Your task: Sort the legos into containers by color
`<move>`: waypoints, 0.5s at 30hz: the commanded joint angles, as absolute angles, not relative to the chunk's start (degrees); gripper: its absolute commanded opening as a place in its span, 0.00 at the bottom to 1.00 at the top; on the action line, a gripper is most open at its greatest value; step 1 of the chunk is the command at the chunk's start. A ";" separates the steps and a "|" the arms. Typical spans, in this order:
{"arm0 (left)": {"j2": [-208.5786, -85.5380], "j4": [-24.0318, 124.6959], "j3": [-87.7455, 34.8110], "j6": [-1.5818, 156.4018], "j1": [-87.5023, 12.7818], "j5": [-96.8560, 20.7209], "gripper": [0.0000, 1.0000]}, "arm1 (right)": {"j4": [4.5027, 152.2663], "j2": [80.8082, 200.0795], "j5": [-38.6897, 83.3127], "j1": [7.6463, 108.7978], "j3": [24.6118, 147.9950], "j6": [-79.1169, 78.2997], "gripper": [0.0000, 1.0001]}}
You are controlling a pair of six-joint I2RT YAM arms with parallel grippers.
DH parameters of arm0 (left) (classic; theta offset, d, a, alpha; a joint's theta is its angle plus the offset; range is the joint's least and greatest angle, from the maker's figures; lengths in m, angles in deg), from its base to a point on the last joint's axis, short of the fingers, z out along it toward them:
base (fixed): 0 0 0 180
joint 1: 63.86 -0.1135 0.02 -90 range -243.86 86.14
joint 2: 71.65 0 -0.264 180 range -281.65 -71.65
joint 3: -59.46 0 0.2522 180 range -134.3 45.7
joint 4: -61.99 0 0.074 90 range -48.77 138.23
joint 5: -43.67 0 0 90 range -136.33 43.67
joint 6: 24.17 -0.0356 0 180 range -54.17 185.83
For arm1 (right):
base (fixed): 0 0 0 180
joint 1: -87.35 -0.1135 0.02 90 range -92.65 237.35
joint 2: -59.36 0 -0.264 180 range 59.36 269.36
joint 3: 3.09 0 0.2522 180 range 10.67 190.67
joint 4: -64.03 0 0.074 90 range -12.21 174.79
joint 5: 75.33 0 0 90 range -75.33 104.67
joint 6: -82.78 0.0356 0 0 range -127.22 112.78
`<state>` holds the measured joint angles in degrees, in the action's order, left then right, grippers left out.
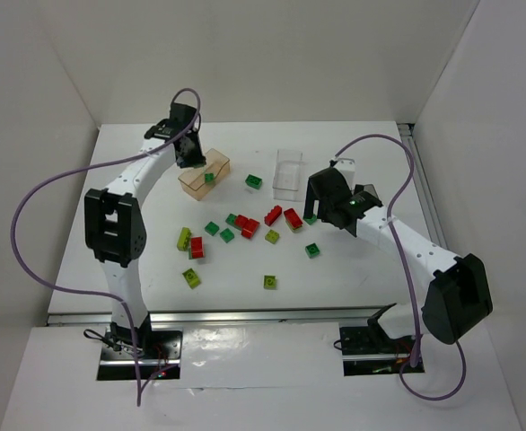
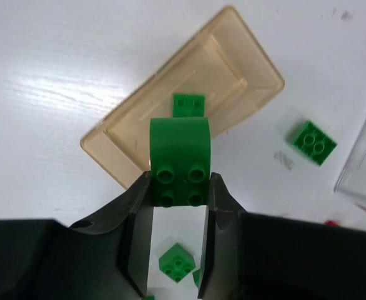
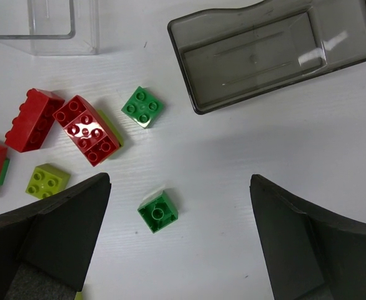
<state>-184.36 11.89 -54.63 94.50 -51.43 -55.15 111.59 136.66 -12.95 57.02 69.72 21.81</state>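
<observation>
My left gripper [image 1: 191, 151] is shut on a dark green lego [image 2: 180, 155] and holds it above the near end of the tan tray [image 1: 218, 162], which also shows in the left wrist view [image 2: 245, 62]. One dark green lego [image 2: 189, 105] lies in that tray. My right gripper [image 1: 324, 211] is open and empty, its jaws wide apart [image 3: 180, 187], above an upside-down dark green lego [image 3: 158, 212] on the table. The smoky grey tray [image 3: 252, 62] and the clear tray [image 1: 287, 162] hold nothing. Red [image 1: 247, 225], dark green [image 1: 227, 235] and yellow-green [image 1: 191, 277] legos lie scattered mid-table.
A dark green lego [image 1: 254, 181] lies between the tan and clear trays. Two red legos [image 3: 86, 129] and a yellow-green one [image 3: 45, 181] lie left of my right gripper. White walls close the table at the back and both sides.
</observation>
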 commanded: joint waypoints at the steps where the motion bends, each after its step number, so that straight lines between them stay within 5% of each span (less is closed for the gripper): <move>1: -189.33 8.85 -59.66 94.04 -51.73 -56.00 0.24 | 113.03 136.79 -13.45 57.29 72.19 21.78 1.00; 2: -190.29 7.72 -60.64 94.04 -51.73 -56.78 0.29 | 113.03 136.79 -14.06 57.29 72.19 21.78 1.00; 3: -191.17 7.10 -61.52 94.04 -51.73 -58.70 0.53 | 113.03 136.79 -14.07 57.29 72.19 21.78 1.00; 4: -191.79 6.57 -62.13 94.04 -51.73 -58.72 0.63 | 113.03 136.79 -14.07 57.29 72.19 21.78 1.00; 15: -186.62 7.35 -61.62 89.82 -46.82 -58.64 0.65 | 112.51 136.79 -15.12 57.29 71.05 21.78 1.00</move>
<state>-191.00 6.69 -61.12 92.66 -49.38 -58.73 111.98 136.70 -13.60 57.02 69.83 21.81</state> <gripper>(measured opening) 0.651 0.999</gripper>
